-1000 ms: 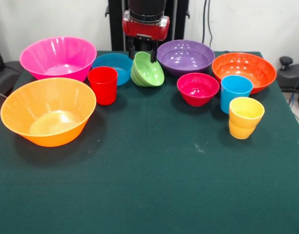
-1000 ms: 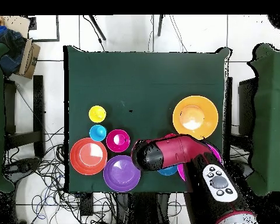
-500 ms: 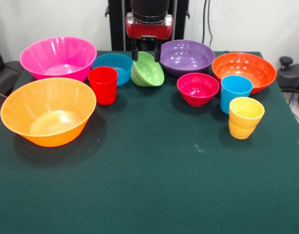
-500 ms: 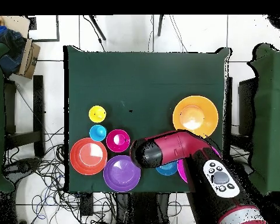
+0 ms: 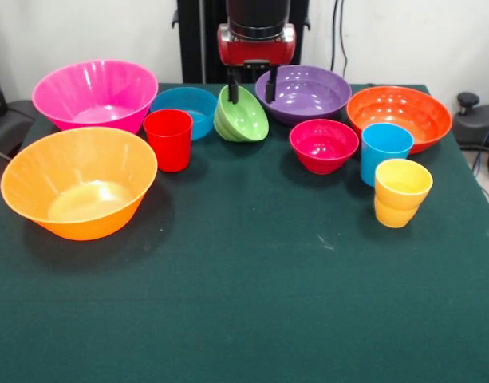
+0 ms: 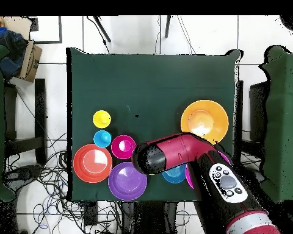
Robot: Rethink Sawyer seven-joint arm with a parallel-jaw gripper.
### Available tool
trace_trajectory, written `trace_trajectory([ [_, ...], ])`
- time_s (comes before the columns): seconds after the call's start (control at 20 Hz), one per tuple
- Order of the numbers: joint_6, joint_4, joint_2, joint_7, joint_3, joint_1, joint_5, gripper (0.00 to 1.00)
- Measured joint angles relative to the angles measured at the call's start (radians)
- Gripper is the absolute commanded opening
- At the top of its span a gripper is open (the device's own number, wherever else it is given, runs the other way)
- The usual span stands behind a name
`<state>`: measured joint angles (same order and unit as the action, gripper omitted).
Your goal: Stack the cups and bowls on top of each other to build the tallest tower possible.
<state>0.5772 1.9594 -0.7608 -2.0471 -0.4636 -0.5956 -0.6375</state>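
My gripper (image 5: pixel 252 89) hangs open at the back of the table, above the top rim of the green bowl (image 5: pixel 242 118). That bowl lies tilted on its side, between the small blue bowl (image 5: pixel 186 108) and the purple bowl (image 5: pixel 304 92). One fingertip (image 5: pixel 233 93) is at the green rim, the other (image 5: pixel 270 90) is in front of the purple bowl. The red cup (image 5: pixel 169 140) stands left of the green bowl. The sky-blue cup (image 5: pixel 385 150) and yellow cup (image 5: pixel 401 191) stand at the right, near the crimson-pink bowl (image 5: pixel 324 145) and orange bowl (image 5: pixel 400 116). In the overhead view the arm (image 6: pixel 173 155) hides the green bowl.
The large pink bowl (image 5: pixel 95 93) and large yellow-orange bowl (image 5: pixel 79 182) take up the left side. From overhead the yellow-orange bowl (image 6: pixel 204 120) sits beside the arm. Cables lie on the floor past the table edge (image 6: pixel 69 122).
In the front view my gripper has slid right along the back row, from straddling the green bowl's rim toward the purple bowl. The green bowl stays tilted in place.
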Motion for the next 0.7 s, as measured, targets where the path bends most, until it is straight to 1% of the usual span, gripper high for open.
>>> trace_trajectory([
  [0.7, 0.009, -0.001, 0.000, 0.000, -0.031, -0.017, 0.000, 1.00],
])
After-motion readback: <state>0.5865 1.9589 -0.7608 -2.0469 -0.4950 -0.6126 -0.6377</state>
